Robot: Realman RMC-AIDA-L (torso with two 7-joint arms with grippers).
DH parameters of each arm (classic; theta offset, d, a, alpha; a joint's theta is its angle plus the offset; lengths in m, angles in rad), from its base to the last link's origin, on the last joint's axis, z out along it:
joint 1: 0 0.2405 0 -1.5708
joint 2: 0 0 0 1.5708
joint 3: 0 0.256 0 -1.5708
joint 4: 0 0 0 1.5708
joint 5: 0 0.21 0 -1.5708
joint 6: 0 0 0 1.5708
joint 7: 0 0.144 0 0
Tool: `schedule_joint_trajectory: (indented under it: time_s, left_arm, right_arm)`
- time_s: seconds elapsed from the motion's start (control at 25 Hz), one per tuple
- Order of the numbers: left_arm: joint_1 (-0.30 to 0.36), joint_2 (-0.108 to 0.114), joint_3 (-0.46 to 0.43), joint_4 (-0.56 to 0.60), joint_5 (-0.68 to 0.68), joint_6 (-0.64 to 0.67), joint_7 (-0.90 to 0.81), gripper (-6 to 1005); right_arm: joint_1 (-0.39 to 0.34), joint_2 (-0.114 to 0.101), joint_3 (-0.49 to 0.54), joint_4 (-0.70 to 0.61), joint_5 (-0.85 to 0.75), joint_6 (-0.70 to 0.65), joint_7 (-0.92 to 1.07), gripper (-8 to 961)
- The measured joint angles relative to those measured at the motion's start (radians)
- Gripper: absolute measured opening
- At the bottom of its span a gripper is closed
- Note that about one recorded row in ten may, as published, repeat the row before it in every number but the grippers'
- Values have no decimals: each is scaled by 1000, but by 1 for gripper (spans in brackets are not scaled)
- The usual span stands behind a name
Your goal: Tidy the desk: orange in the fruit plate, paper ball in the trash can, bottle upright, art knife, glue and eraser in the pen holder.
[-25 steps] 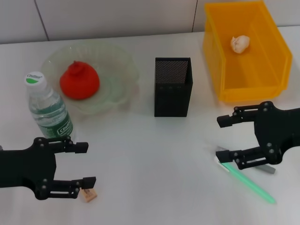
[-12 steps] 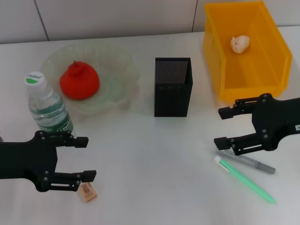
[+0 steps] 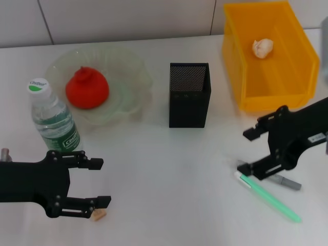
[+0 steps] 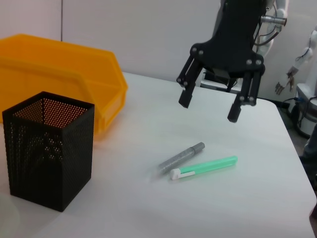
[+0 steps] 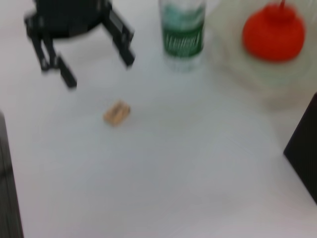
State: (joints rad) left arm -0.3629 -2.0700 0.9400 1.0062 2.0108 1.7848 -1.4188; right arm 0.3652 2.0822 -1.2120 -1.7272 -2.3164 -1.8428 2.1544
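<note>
the left end effector (image 3: 97,187) is open wide, low over the desk (image 3: 164,174), its lower finger just by the eraser (image 3: 99,214). the right end effector (image 3: 249,151) is open too, above the green pen (image 3: 269,197). the fingers could bump the tiny eraser and push it away.

You've got a red-orange orange (image 3: 86,89) in a pale green see-through fruit plate (image 3: 130,72) with ribbed sides. The bottle (image 3: 52,121) is clear with a green label and a white cap with a green patch. Pen holder (image 3: 189,95) is black mesh, trash can (image 3: 266,59) bright yellow with a white paper ball (image 3: 262,47) in it. Tan eraser (image 5: 117,112), mint-green pen (image 3: 269,197) with a white tip, grey marker (image 3: 281,180). Both grippers, left gripper (image 3: 103,181) and right gripper (image 3: 245,151), are black, and the table (image 3: 164,174) is white.
</note>
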Motion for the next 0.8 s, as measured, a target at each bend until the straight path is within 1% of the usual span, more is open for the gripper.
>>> schedule_joint_trajectory:
  time_s: [0.08, 0.12, 0.16, 0.2, 0.24, 0.32, 0.36, 0.44, 0.48, 0.6, 0.64, 0.8]
  left_arm:
    - [5, 0, 8, -2, -4, 1, 6, 796]
    - [10, -1, 8, -5, -8, 4, 22, 796]
    - [10, -1, 8, -5, -8, 4, 22, 796]
    - [10, -1, 8, -5, -8, 4, 22, 796]
    - [10, -1, 8, -5, -8, 4, 22, 796]
    - [13, -2, 8, -12, -15, 5, 39, 795]
    - [13, -2, 8, -30, -34, 7, 58, 795]
    - [13, -2, 8, -30, -34, 7, 58, 795]
    - [13, -2, 8, -30, -34, 7, 58, 795]
    - [13, -2, 9, -34, -44, 9, 68, 795]
    - [14, 0, 10, -45, -87, 18, 88, 795]
    - [14, 0, 10, -48, -96, 23, 94, 794]
  right_arm:
    - [23, 1, -71, -41, -71, -19, 66, 770]
    - [41, 1, -129, -63, -125, -26, 116, 770]
    - [41, 1, -129, -63, -125, -26, 116, 770]
    - [60, 1, -174, -71, -179, -28, 156, 770]
    - [60, 1, -174, -71, -179, -28, 156, 770]
    - [81, 1, -215, -73, -230, -39, 203, 770]
    - [81, 1, -215, -73, -230, -39, 203, 770]
    - [101, -1, -243, -73, -256, -61, 241, 770]
    - [101, -1, -243, -73, -256, -61, 241, 770]
    - [113, -1, -288, -72, -302, -76, 280, 770]
    - [115, -1, -297, -69, -311, -77, 290, 770]
    - [118, -1, -309, -53, -316, -77, 315, 770]
